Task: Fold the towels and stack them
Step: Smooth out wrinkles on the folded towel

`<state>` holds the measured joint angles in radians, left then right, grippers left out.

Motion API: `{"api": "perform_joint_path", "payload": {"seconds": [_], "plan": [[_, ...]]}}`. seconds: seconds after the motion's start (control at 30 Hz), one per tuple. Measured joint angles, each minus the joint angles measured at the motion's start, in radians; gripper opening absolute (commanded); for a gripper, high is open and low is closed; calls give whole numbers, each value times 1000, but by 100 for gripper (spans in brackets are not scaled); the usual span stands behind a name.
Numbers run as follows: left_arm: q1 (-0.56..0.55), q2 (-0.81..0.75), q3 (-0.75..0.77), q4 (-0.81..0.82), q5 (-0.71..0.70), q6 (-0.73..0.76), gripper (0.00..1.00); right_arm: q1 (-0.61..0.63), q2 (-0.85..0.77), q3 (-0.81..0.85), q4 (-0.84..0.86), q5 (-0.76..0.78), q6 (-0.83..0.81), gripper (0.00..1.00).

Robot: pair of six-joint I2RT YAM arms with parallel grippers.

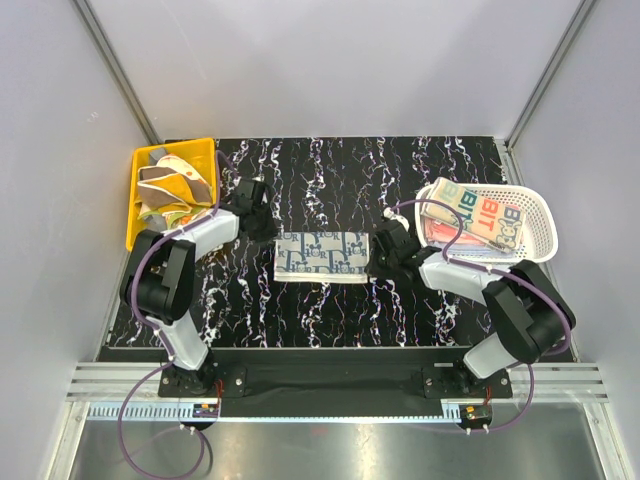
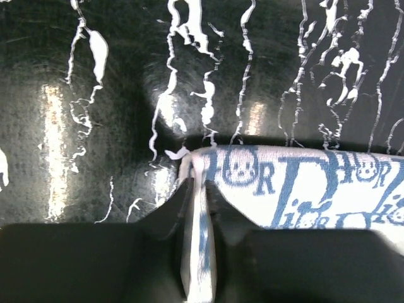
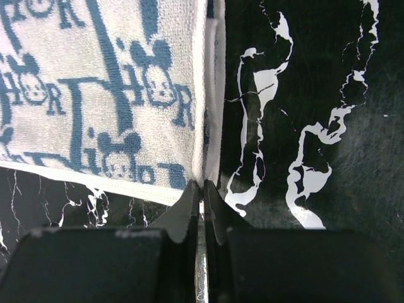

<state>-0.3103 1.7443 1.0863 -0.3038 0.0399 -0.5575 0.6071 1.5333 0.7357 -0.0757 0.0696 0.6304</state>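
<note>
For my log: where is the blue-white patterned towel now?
Top view: the blue-white patterned towel lies in the middle of the table; the left gripper pinches its left edge, the right gripper its right edge.

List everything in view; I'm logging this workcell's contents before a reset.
blue-white patterned cloth towel: one, folded, table centre
yellow plastic bin: one, far left
crumpled cloth towels: several, grey, orange, cream, inside that bin
white slotted plastic basket: one, far right
folded cream lettered towel: one, topping the basket's stack
black white-veined table: one, under everything
left end effector: one, black, shut on patterned towel's left edge
right end effector: one, black, shut on its right edge
</note>
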Motion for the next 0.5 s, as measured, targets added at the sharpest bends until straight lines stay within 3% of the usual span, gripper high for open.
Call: {"api": "perform_joint_path", "payload": {"seconds": [0.1,0.2,0.33,0.5], "plan": [[8,5,2,-13,-3,13,32,0,-14,0,-5,0,-6,4],[11,7,9,-27,-9,18,34,0,-19,0,-8,0,-9,4],[11,4,14,-39,-14,19,32,0,-19,0,-16,-3,-11,6],[-21,-68,-3,-60,-24,18,21,0,-43,-2,-40,-7,-11,12]]}}
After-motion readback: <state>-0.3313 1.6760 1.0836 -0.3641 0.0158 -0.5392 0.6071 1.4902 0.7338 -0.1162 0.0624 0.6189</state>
